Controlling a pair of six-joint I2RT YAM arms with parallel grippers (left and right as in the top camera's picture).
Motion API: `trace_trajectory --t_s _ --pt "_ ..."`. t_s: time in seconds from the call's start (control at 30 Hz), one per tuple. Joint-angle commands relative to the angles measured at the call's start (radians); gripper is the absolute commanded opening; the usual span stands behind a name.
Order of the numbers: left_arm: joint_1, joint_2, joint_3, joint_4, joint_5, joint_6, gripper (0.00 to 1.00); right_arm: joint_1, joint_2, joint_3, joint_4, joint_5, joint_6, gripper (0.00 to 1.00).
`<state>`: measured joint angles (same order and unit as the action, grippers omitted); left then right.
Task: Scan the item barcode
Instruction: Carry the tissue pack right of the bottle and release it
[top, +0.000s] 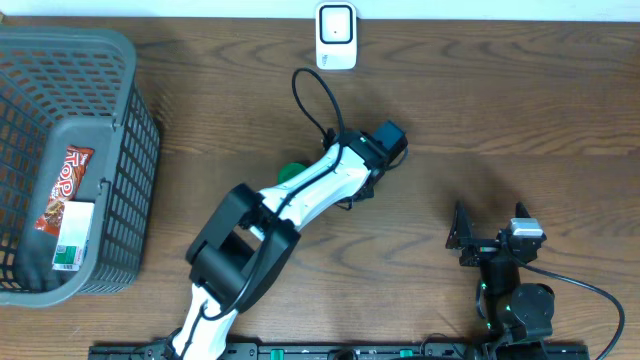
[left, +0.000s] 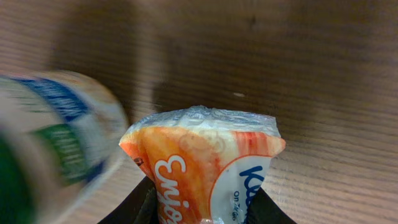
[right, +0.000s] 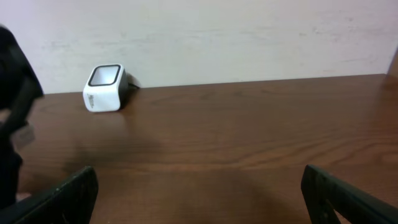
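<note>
Orange-and-white packet sat pinched in the left gripper near the middle of the bench, well short of the white scanner at the far edge; right gripper hung wide, holding nothing

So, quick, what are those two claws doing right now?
Left claw: closed on the orange-and-white packet.
Right claw: open, holding nothing.
</note>
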<state>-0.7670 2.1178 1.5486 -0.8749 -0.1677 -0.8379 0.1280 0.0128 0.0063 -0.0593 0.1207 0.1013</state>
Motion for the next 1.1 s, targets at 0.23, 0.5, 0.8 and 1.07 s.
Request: trace_trajectory --t_s 0.23,0.5,0.8,1.07 --pt "0.002 -0.041 0.002 0.010 0.098 0.065 0.39 0.008 -0.003 -0.001 -0.004 0.002 -0.005 0.99" --pt "0.002 -0.203 0.002 -0.004 0.088 0.124 0.62 0.008 -0.003 -0.001 -0.004 0.002 -0.005 0.99" --pt "0.002 -0.295 0.002 0.010 0.051 0.131 0.86 0.008 -0.003 -0.001 -0.004 0.002 -0.005 0.99" --pt "0.002 -0.230 0.002 0.047 0.051 0.126 0.26 0.008 -0.003 -0.001 -0.004 0.002 -0.005 0.99"
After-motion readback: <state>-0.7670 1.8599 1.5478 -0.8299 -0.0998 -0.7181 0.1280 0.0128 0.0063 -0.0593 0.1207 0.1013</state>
